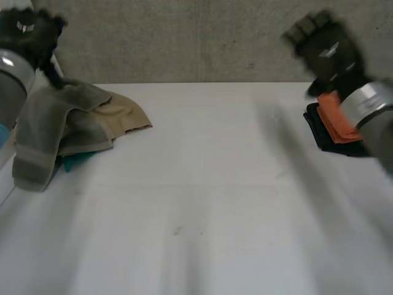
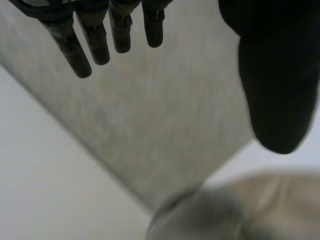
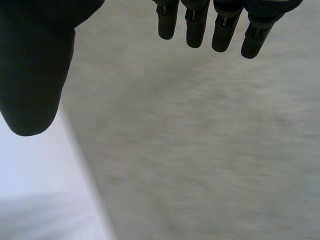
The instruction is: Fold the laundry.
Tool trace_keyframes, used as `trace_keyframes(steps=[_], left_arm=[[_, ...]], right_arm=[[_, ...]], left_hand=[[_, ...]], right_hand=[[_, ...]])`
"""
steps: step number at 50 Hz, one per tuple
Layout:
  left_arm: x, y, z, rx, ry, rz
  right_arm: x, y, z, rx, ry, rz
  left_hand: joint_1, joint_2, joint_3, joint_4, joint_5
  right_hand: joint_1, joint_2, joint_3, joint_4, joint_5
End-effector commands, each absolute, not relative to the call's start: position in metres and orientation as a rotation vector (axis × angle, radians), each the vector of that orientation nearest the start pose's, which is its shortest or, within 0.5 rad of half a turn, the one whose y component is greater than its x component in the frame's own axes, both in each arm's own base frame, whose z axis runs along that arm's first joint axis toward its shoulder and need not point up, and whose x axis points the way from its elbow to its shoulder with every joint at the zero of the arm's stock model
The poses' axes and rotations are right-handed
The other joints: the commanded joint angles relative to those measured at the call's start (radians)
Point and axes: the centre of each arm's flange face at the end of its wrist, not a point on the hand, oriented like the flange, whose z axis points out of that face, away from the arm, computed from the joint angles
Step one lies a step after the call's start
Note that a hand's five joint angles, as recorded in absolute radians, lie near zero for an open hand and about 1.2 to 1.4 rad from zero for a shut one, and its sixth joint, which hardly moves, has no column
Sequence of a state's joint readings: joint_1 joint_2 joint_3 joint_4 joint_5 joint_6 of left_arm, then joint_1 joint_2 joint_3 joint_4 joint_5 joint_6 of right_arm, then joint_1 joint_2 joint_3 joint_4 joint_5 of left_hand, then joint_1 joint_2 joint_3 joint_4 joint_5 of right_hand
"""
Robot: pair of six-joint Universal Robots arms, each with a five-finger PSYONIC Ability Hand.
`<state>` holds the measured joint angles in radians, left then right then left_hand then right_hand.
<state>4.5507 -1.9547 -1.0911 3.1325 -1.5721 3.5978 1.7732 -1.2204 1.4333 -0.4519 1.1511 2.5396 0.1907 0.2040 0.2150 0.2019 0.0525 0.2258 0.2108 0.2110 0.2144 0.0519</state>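
Two heaps of laundry are seen on the white table [image 1: 196, 209] in the head view. At the far left, a loose pile is made up of a grey-green towel [image 1: 43, 126], a tan cloth [image 1: 126, 114] and a teal cloth [image 1: 77, 161]. The towel is draped as a long, thick strip. Its long axis runs from the pile's top near the wall toward the near left edge of the table, where its hemmed end lies. The tan cloth is spread flatter beneath it, with its rounded edge pointing toward the table's middle. A teal corner is seen at the pile's near edge. At the far right, an orange cloth [image 1: 334, 117] is laid folded on a black cloth [image 1: 319, 132], and both are partly covered by the right arm.

The left hand [image 1: 27, 31] is seen above the loose pile and the right hand [image 1: 322, 43] above the folded stack, both against the grey wall [image 1: 184, 37].

In the left wrist view the fingers [image 2: 82, 50] are shown straight and set wide of the thumb, with nothing held. Below the thumb, the towel's soft rounded fold and the smoother tan cloth are seen close. In the right wrist view the fingers [image 3: 222, 30] are likewise straight, wide of the thumb and empty. The speckled wall and a strip of table are seen beyond them.
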Motion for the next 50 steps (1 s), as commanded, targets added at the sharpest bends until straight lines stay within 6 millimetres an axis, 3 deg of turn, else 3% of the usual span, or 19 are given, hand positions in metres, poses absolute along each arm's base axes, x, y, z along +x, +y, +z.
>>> trace_keyframes(steps=[1,2,6,10,13,18,19,20,24,25,28,29,32,33,35,40,44,47,50], left_arm=[[-0.164,-0.448,0.223,0.879,1.812,-1.906],[-0.157,-0.460,0.206,0.926,1.810,-1.922],[-0.135,-0.488,0.179,0.931,1.788,-1.946],[-0.123,-0.509,0.153,0.890,1.792,-1.917],[-0.119,-0.517,0.145,0.869,1.783,-1.911],[-0.126,-0.520,0.149,0.866,1.753,-1.937],[-0.130,-0.519,0.152,0.866,1.751,-1.946],[-0.134,-0.517,0.158,0.862,1.744,-1.956],[-0.167,-0.493,0.222,0.796,1.670,-2.113],[-0.180,-0.480,0.245,0.769,1.649,-2.202],[-0.199,-0.456,0.278,0.723,1.630,-2.356],[-0.213,-0.436,0.300,0.698,1.616,-2.469],[-0.235,-0.402,0.332,0.676,1.617,-2.639],[-0.249,-0.380,0.345,0.681,1.630,-2.728],[-0.261,-0.361,0.351,0.711,1.662,-2.795],[-0.317,-0.302,0.320,1.040,1.869,-2.830],[-0.341,-0.270,0.285,1.224,2.043,-2.736],[-0.345,-0.267,0.252,1.274,2.192,-2.609],[-0.349,-0.267,0.205,1.322,2.372,-2.412]], right_arm=[[0.261,-0.307,0.210,-1.377,1.801,-2.107],[0.260,-0.304,0.206,-1.389,1.816,-2.086],[0.254,-0.293,0.186,-1.426,1.880,-2.005],[0.251,-0.282,0.172,-1.438,1.917,-1.935],[0.245,-0.280,0.165,-1.431,1.956,-1.907],[0.227,-0.289,0.161,-1.389,2.028,-1.907],[0.222,-0.292,0.162,-1.378,2.045,-1.913],[0.221,-0.293,0.162,-1.376,2.050,-1.918],[0.217,-0.296,0.169,-1.362,2.054,-1.954],[0.216,-0.297,0.171,-1.360,2.053,-1.964],[0.213,-0.299,0.184,-1.344,2.033,-2.022],[0.212,-0.300,0.188,-1.332,2.027,-2.036],[0.210,-0.300,0.202,-1.322,2.000,-2.093],[0.210,-0.300,0.205,-1.319,1.993,-2.107],[0.210,-0.299,0.212,-1.315,1.977,-2.135],[0.209,-0.295,0.218,-1.315,1.968,-2.149],[0.208,-0.293,0.217,-1.312,1.978,-2.137],[0.205,-0.293,0.213,-1.307,1.999,-2.120],[0.201,-0.294,0.209,-1.299,2.020,-2.106]], left_hand=[[-0.001,-0.014,-0.025,-0.012,-0.037],[-0.001,-0.014,-0.025,-0.012,-0.037],[0.017,0.004,-0.007,0.006,-0.019],[0.052,0.039,0.028,0.041,0.016],[0.195,0.182,0.171,0.184,0.159],[1.203,1.190,1.179,1.192,1.167],[1.206,1.192,1.181,1.194,1.169],[1.206,1.192,1.181,1.194,1.169],[1.206,1.192,1.181,1.194,1.169],[1.206,1.192,1.181,1.194,1.169],[1.206,1.192,1.181,1.194,1.169],[1.206,1.192,1.181,1.194,1.169],[1.206,1.192,1.181,1.194,1.169],[1.206,1.192,1.181,1.194,1.169],[1.206,1.192,1.181,1.194,1.169],[1.206,1.192,1.181,1.194,1.169],[1.206,1.192,1.181,1.194,1.169],[1.206,1.192,1.181,1.194,1.169],[1.206,1.192,1.181,1.194,1.169]], right_hand=[[-0.051,-0.036,-0.036,-0.040,-0.052],[-0.051,-0.036,-0.036,-0.040,-0.052],[-0.051,-0.036,-0.036,-0.040,-0.052],[-0.051,-0.036,-0.036,-0.040,-0.052],[-0.051,-0.036,-0.036,-0.040,-0.052],[-0.051,-0.036,-0.036,-0.040,-0.052],[-0.051,-0.036,-0.036,-0.040,-0.052],[-0.051,-0.036,-0.036,-0.040,-0.052],[-0.051,-0.036,-0.036,-0.040,-0.052],[-0.051,-0.036,-0.036,-0.040,-0.052],[-0.051,-0.036,-0.036,-0.040,-0.052],[-0.051,-0.036,-0.036,-0.040,-0.052],[-0.051,-0.036,-0.036,-0.040,-0.052],[-0.051,-0.036,-0.036,-0.040,-0.052],[-0.051,-0.036,-0.036,-0.040,-0.052],[-0.051,-0.036,-0.036,-0.040,-0.052],[-0.051,-0.036,-0.036,-0.040,-0.052],[-0.051,-0.036,-0.036,-0.040,-0.052],[-0.051,-0.036,-0.036,-0.040,-0.052]])
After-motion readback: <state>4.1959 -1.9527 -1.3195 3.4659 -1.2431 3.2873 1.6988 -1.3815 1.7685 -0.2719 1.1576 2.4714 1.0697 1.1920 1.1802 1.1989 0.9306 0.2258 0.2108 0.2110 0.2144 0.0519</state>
